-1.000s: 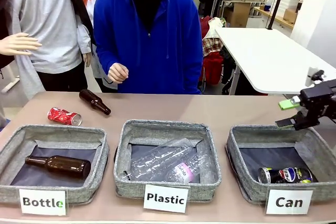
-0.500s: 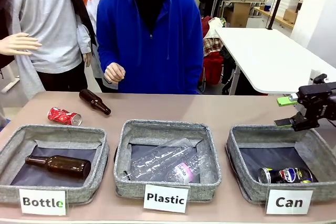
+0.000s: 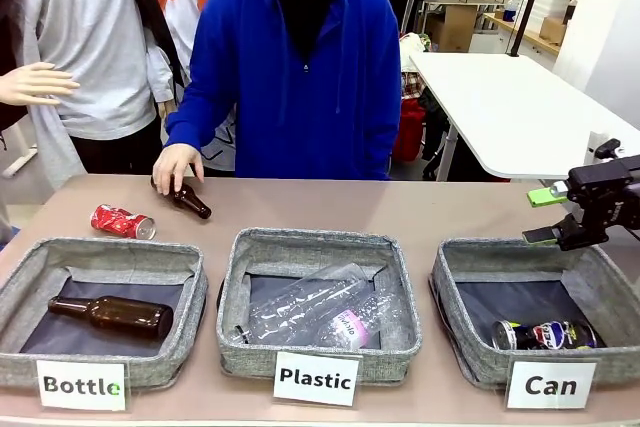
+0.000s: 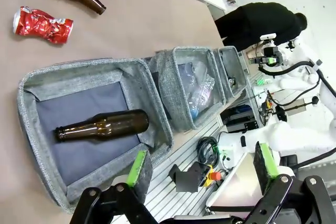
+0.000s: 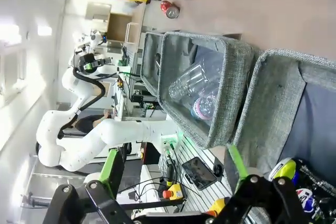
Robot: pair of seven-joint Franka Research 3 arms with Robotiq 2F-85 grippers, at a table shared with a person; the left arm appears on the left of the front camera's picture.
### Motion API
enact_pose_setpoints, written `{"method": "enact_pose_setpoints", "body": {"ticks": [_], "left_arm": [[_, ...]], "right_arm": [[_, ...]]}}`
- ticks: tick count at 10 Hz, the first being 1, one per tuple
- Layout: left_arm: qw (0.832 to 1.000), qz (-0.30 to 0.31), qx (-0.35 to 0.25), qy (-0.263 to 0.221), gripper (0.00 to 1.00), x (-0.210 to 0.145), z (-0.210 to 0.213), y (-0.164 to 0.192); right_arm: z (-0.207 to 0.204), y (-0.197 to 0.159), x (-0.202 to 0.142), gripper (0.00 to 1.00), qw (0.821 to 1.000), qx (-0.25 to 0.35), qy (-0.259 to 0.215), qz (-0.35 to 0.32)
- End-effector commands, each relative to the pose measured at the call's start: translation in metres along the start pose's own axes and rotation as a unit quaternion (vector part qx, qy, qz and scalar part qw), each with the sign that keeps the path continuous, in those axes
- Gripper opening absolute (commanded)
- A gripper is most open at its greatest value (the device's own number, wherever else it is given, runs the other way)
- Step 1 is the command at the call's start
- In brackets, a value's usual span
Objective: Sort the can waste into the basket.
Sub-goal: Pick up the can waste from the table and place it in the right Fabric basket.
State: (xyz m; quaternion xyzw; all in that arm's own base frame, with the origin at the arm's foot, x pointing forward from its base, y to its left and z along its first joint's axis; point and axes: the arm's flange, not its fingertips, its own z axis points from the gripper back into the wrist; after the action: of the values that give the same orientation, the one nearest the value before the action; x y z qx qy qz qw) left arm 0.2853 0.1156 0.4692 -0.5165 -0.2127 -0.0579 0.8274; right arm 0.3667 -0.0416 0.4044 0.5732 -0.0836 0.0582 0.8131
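Cans number two: the dark can (image 3: 545, 334) lies inside the Can basket (image 3: 455, 277) at lower right, the red can (image 3: 122, 221) rests on the table (image 3: 420, 207) at left, while the left gripper (image 4: 202, 161) and right gripper (image 3: 543, 217) both stand with jaws spread, empty.

Loose bottle (image 3: 195, 205) base hidden under person's hand (image 3: 178, 164).

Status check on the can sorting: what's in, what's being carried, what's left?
Done: the dark crushed can with blue-white markings lies in the grey fabric basket labelled "Can". In hand: nothing; the right tool hangs open by that basket's far rim, the left tool open too. Left: the red crushed can lies on the table beyond the "Bottle" basket.
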Motion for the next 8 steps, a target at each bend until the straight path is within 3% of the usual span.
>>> {"method": "enact_pose_setpoints", "body": {"ticks": [1,2,4,6,7,8], "left_arm": [[1.000,0.004,-0.004,0.003,1.00,-0.003,0.002,-0.001],[1.000,0.000,0.000,0.000,1.00,0.000,0.000,0.000],[0.989,-0.079,0.108,0.066,1.00,0.024,-0.006,-0.054],[0.975,-0.055,0.191,0.096,1.00,0.083,-0.020,-0.061],[0.968,-0.026,0.209,0.134,1.00,0.114,-0.031,-0.051],[0.943,0.009,0.297,0.147,1.00,0.146,-0.047,-0.030]], "right_arm": [[0.005,0.000,0.001,1.00,1.000,0.002,0.004,0.009],[0.005,0.000,0.001,1.00,1.000,0.002,0.004,0.009],[0.005,0.000,0.001,1.00,1.000,0.002,0.004,0.009],[0.005,0.000,0.001,1.00,1.000,0.002,0.004,0.009],[0.005,0.000,0.001,1.00,1.000,0.002,0.004,0.009],[0.005,0.000,0.001,1.00,1.000,0.002,0.004,0.009]]}}
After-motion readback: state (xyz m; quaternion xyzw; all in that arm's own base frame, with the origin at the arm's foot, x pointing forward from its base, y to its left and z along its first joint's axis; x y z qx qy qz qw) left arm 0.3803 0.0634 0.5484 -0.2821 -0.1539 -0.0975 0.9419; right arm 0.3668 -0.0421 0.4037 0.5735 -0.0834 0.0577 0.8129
